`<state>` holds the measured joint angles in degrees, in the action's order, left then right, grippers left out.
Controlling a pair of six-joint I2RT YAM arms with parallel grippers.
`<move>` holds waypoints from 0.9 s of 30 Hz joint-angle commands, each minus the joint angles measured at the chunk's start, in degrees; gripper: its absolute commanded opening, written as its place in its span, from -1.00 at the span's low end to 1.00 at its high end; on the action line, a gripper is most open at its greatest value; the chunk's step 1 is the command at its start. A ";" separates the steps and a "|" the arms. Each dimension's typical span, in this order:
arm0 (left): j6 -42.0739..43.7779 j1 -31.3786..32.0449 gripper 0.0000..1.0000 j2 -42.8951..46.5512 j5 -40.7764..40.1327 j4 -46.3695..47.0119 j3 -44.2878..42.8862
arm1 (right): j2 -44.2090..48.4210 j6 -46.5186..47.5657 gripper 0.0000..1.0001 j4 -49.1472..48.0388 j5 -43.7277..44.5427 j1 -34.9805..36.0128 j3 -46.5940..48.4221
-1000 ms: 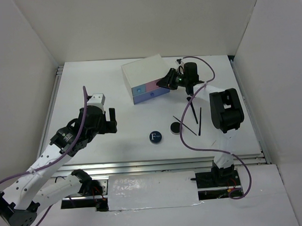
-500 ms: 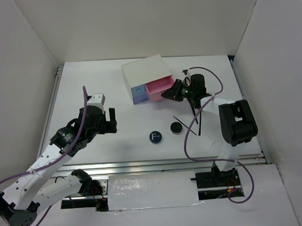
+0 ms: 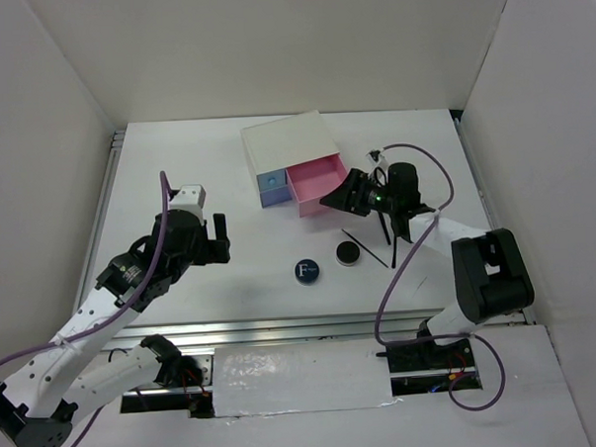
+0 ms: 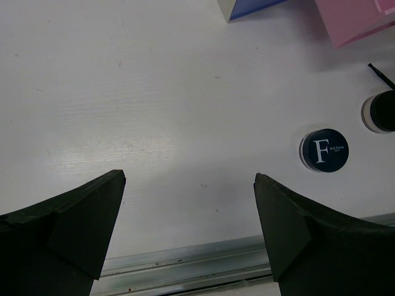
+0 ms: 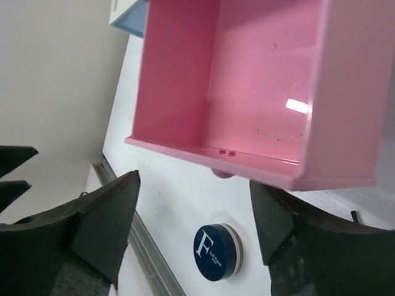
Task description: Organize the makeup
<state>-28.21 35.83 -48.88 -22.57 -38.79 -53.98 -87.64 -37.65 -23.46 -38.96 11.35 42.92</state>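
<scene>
The makeup lies on the table: a round dark-blue compact [image 3: 307, 272] [image 4: 324, 150] [image 5: 216, 253] marked "F", a round black jar [image 3: 349, 252] [image 4: 381, 112] to its right, and thin black brushes [image 3: 368, 250] beside the jar. The pink drawer [image 3: 316, 183] [image 5: 247, 80] stands pulled out of the white box [image 3: 283, 145], and its inside is bare. My right gripper [image 3: 338, 199] [image 5: 194, 185] is open just in front of the drawer's knob [image 5: 222, 173], not touching it. Over bare table to the left of the compact, my left gripper [image 3: 218, 242] [image 4: 188, 179] hangs open and holds nothing.
The blue drawer [image 3: 274, 188] [image 4: 250, 6] sits closed beside the pink one. White walls close in the table on the left, back and right. A metal rail [image 3: 312, 327] [image 4: 185, 268] runs along the near edge.
My right gripper drew the pink drawer out of the box towards the front, then opened and let go of its knob. The left arm has not moved.
</scene>
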 commanded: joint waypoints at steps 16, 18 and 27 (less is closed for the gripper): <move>-11.51 22.41 0.99 -25.10 -1.33 3.62 -8.42 | 36.91 2.75 1.00 40.31 27.87 0.07 -2.15; -12.92 24.19 0.99 -31.67 -1.34 5.81 -9.74 | 40.94 3.02 1.00 46.65 31.29 0.07 -1.44; -12.75 26.66 0.99 -49.72 -0.99 11.53 -18.79 | 53.97 7.58 1.00 56.15 29.92 -0.10 -3.98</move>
<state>-39.70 62.30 -96.62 -22.39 -30.96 -68.95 -35.79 -33.08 27.59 -8.78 11.35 39.22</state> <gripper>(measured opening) 0.994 0.999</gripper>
